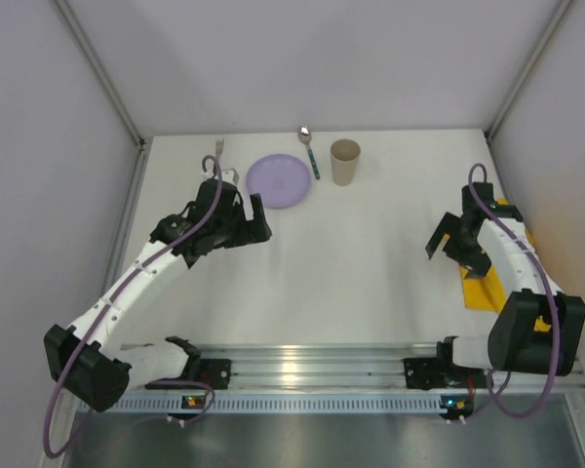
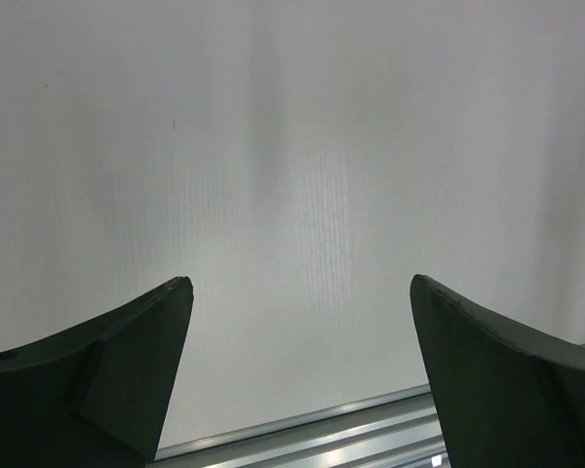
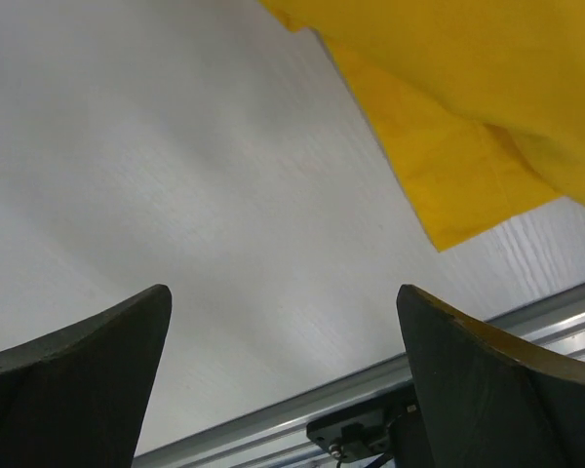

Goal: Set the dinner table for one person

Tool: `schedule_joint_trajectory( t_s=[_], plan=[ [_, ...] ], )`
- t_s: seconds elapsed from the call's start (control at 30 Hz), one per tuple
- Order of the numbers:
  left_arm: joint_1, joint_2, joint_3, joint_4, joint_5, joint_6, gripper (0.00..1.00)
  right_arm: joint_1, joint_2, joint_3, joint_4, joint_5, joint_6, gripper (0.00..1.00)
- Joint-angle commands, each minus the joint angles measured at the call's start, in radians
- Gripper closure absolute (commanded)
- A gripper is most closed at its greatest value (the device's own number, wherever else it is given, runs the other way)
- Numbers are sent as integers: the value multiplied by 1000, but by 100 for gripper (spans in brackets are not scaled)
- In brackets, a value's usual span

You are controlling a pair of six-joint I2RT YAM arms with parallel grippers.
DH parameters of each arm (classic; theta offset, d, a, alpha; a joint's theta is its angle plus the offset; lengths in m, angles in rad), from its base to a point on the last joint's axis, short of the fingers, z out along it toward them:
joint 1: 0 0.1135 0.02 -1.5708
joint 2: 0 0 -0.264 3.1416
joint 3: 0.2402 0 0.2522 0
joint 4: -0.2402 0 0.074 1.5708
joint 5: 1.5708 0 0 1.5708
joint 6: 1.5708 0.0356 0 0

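Top external view: large flat matte white rectangular dinner table (image 1: pixel 361 273) fills frame centre, with a silver aluminium rail (image 1: pixel 312 366) along the bottom edge. Upper centre on it sit a lilac round plate (image 1: pixel 280 181), teal-handled spoon (image 1: pixel 310 151) and beige cup (image 1: pixel 344 161). Yellow cloth placemat (image 1: pixel 486 289) lies at right edge. Left gripper (image 1: pixel 260 218) is near the plate's lower left, jaws wide, empty. Right gripper (image 1: pixel 439 234) is beside the placemat, jaws wide, empty.

The plate (image 1: pixel 280 180) is sitting on the dinner table (image 1: pixel 361 283), at 11 o'clock from its middle. The spoon (image 1: pixel 310 151) is lying between the plate and the cup (image 1: pixel 344 161). The fork (image 1: pixel 217 149) is lying at the plate's 10 o'clock. The cloth (image 1: pixel 483 288) is lying well apart, at the table's 4 o'clock. The rail (image 1: pixel 312 366) is running along the 6 o'clock edge.
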Motion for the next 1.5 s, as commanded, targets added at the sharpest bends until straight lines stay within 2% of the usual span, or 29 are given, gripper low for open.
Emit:
schedule_joint_trajectory(
  t_s=[0.0, 0.1, 0.3, 0.47, 0.63, 0.87, 0.97, 1.1, 1.2, 1.33, 1.37, 1.43, 1.47],
  plan=[
    [-7, -44, -53, 5, 43, -15, 1, -104, 14, -47, 60, -25, 13, 0],
    [-9, -45, -55, 2, 58, 6, 2, -176, 54, -82, 107, -2, -2, 0],
    [-9, 10, 6, -1, 75, 34, 2, -229, 168, -145, 211, 12, 18, 0],
    [-9, 62, 71, -27, 75, 58, 2, -269, 244, -187, 273, -28, 42, 17],
    [-9, 74, 94, -41, 75, 66, 3, -305, 274, -185, 275, 4, 70, 19],
    [-9, 42, 71, -49, 61, 36, 3, -309, 145, -138, 203, 52, 16, 14],
    [-9, 48, 63, -55, 75, 32, 4, -315, 145, -141, 195, 76, 15, 13],
    [-9, 77, 116, -90, 75, 57, 4, -315, 120, -138, 216, 47, 30, 12],
    [-9, 122, 175, -110, 75, 78, 4, -325, 163, -141, 244, 53, 38, 12],
    [-14, 174, 238, -130, 107, 77, 5, -367, 255, -180, 314, -5, 61, 18],
    [-17, 179, 245, -131, 109, 75, 5, -383, 267, -187, 340, -29, 68, 23],
    [-27, 191, 262, -133, 109, 69, 5, -394, 297, -205, 365, -51, 82, 28],
    [-32, 195, 270, -140, 109, 65, 5, -400, 307, -208, 386, -60, 84, 37]
  ],
)
